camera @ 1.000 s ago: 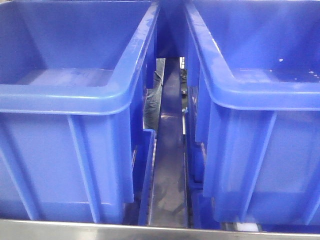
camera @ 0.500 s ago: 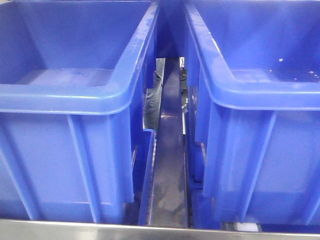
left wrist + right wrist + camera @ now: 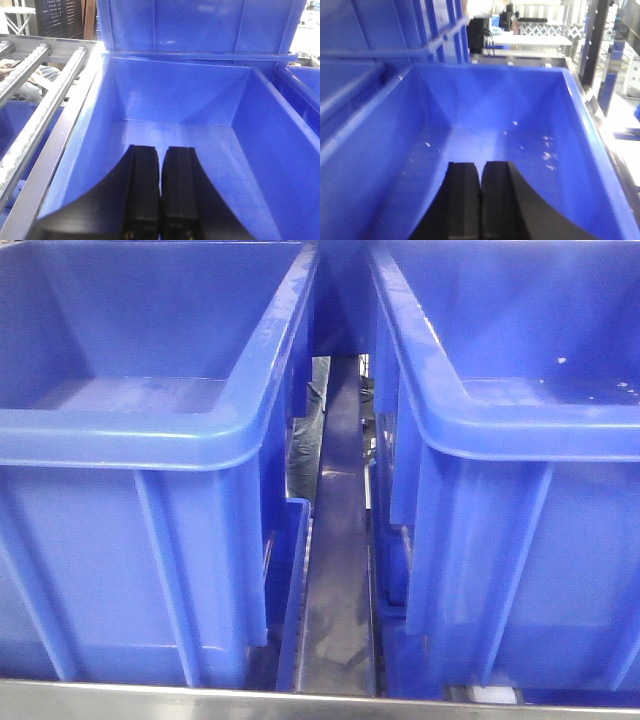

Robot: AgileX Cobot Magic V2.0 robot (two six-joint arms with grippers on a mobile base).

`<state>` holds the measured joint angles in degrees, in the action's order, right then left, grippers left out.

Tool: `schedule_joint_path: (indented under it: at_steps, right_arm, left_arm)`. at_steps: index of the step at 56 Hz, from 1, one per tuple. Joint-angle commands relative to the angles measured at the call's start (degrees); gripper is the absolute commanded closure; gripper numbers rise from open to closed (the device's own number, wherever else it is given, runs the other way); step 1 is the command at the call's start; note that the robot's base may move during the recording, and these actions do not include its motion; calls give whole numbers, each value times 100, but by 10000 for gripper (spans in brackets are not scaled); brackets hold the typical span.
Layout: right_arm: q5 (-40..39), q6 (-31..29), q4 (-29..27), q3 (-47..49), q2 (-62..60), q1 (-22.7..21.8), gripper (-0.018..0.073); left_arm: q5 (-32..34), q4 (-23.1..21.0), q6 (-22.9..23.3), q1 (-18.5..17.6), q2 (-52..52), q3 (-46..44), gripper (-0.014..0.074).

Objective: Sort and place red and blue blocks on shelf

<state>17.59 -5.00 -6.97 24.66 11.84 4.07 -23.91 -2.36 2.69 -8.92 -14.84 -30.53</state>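
Observation:
No red or blue block shows in any view. My left gripper (image 3: 161,150) is shut and empty, its black fingers pressed together above the floor of a large blue crate (image 3: 125,90). My right gripper (image 3: 480,165) is shut and empty too, hanging over the floor of a second large blue crate (image 3: 580,130). In the front view neither gripper shows; the two crates, the left one (image 3: 130,430) and the right one (image 3: 520,420), stand side by side on the steel shelf ledge (image 3: 200,702).
A narrow gap with a metal rail (image 3: 338,580) runs between the crates. More blue crates (image 3: 200,25) are stacked behind. A roller conveyor (image 3: 45,80) lies left of the left crate. White specks (image 3: 547,155) dot the right crate's floor.

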Motion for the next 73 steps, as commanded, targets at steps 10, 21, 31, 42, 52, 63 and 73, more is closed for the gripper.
schedule_joint_path:
  at_steps: [10, 21, 31, 42, 52, 63, 73]
  right_arm:
    - [-1500, 6, 379, -899, -391, -401, 503]
    - [-1582, 198, 379, -1735, -803, -410, 503]
    - [-1997, 551, 782, -2272, -1013, -407, 503]
    - [-2295, 500, 828, -2639, -1279, -407, 503]
    - [-2053, 416, 870, -2639, -1314, -407, 503]
    - [-1819, 416, 783, -2639, -1314, -407, 503]
    - [-1717, 416, 554, -2639, -1314, -407, 503]
  left_arm:
    - [466, -56, 44, -2, -47, -170, 517]
    - [466, -56, 44, -2, -47, -170, 517]
    - [466, -56, 44, -2, -47, -170, 517]
    - [466, -56, 44, -2, -47, -170, 517]
    - [466, -56, 44, -2, -47, -170, 517]
    - [466, -56, 44, -2, -47, -170, 517]
    - [466, -56, 44, -2, -47, -170, 517]
